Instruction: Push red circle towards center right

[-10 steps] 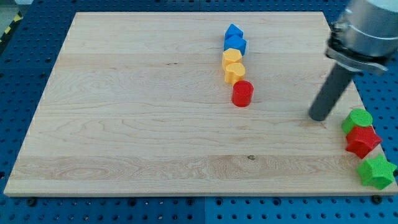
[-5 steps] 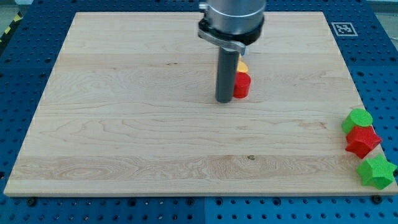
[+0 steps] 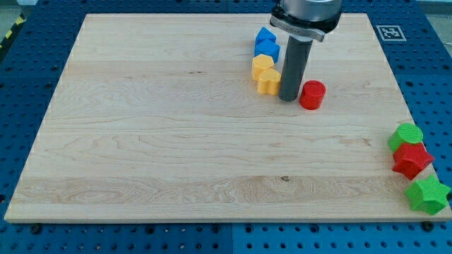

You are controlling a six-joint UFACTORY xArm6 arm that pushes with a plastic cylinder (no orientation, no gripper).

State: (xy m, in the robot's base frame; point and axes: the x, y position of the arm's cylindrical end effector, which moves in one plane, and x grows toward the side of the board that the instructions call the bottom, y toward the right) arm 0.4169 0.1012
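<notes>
Wooden board on blue pegboard. Blue and yellow blocks at 12 o'clock, red circle beside. Green, red, green at 4 o'clock.

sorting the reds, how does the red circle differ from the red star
The red circle is a round cylinder; the red star has points. The circle stands alone mid-board, with my tip just to its left; the star sits at the view's right edge, wedged between two green blocks. Both are the same red and look similar in size.
</notes>
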